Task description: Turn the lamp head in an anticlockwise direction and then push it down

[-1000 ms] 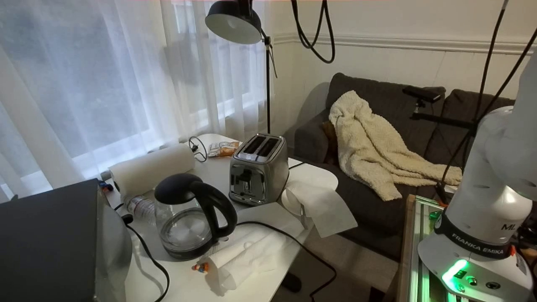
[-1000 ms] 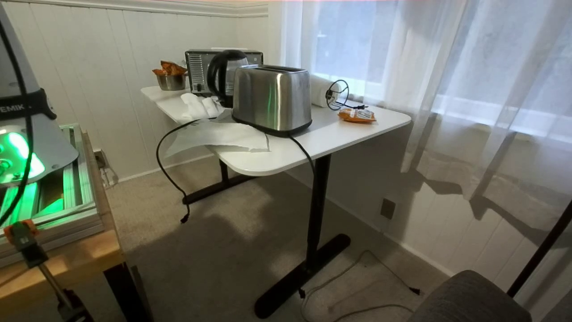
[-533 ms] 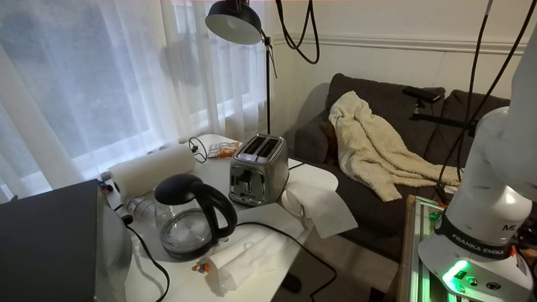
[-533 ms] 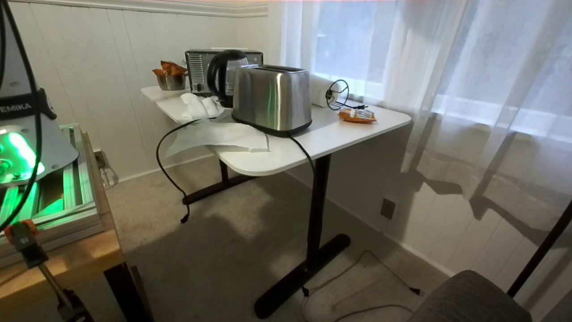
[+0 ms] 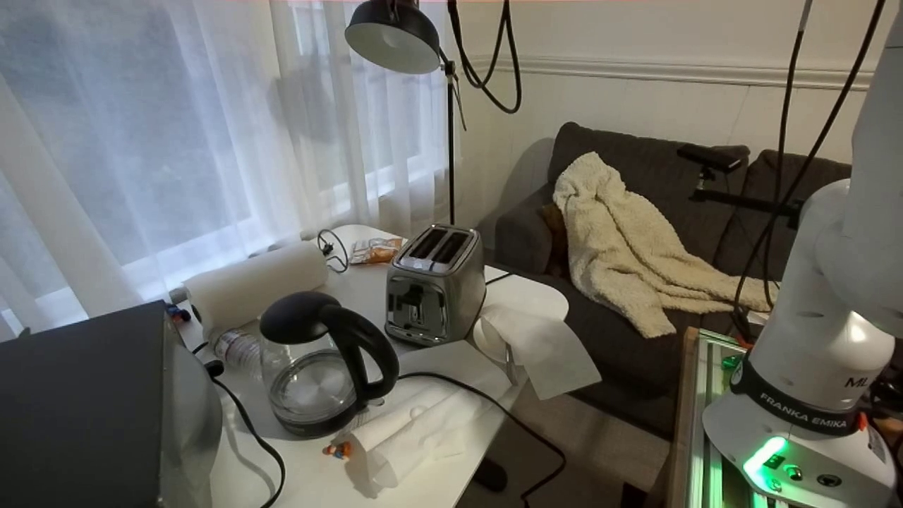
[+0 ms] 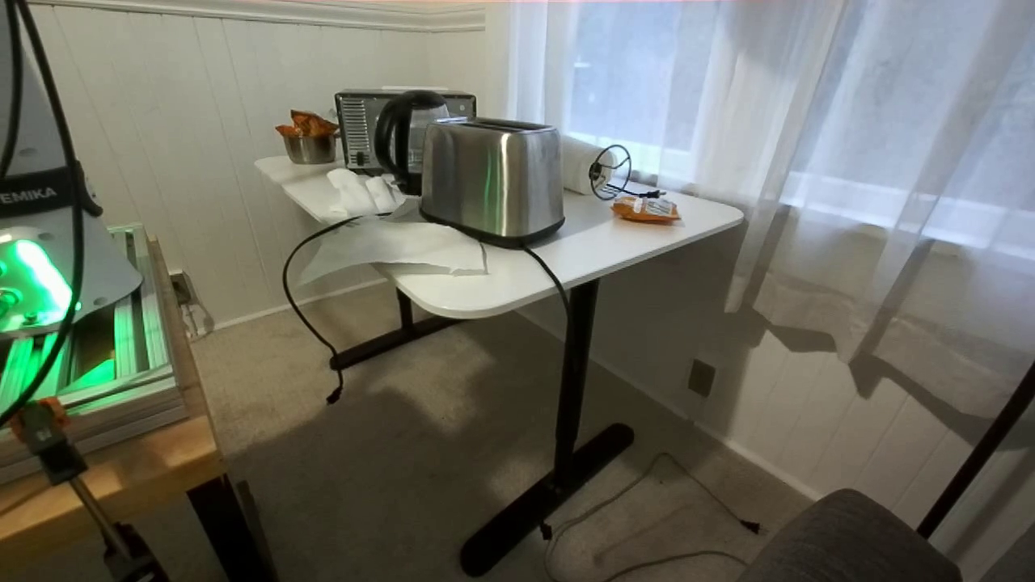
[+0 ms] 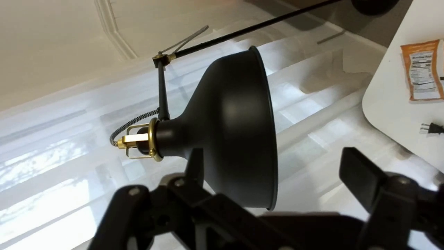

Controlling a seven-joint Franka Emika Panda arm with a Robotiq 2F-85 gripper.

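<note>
Lamp head [image 7: 236, 114]: black dome, ahead of the gripper [image 7: 272, 166] in the wrist view; mostly above the fingers [image 7: 362, 177] in frame, shifted to picture left.
Jaws: spread wide, with rim [image 7: 273, 139] visible in the gap between.
Rim: roughly midway between both fingers in frame.
Picture-left finger [image 7: 197, 166]: overlaps the lower part of the lamp head, hiding some of it; cannot tell whether touching or only in front.
Picture-right finger [image 7: 360, 175]: apart from the lamp head in frame, with white curtain [image 7: 305, 189] showing between.
Depth: cannot tell how near to the gripper.
Pose: mouth to picture right, brass collar [image 7: 152, 137] to picture left in the wrist view.
Lamp head [image 5: 398, 39] from outside: at the top of the frame in an exterior view, tilted, mouth down.
Pole [image 7: 242, 32]: runs from the joint [image 7: 162, 59] toward the top right in the wrist view; upright behind the toaster [image 5: 437, 296] in an exterior view.
Cable loop [image 5: 519, 85]: hangs near the lamp head in an exterior view.
Arm [image 5: 804, 303]: white, at the frame edge in both exterior views.
Table [image 7: 392, 100]: white, at picture right in the wrist view, well apart from the lamp head; bears orange packet [image 7: 421, 71] and plug [image 7: 433, 128] there, toaster and kettle [image 5: 310, 395] in both exterior views.
</note>
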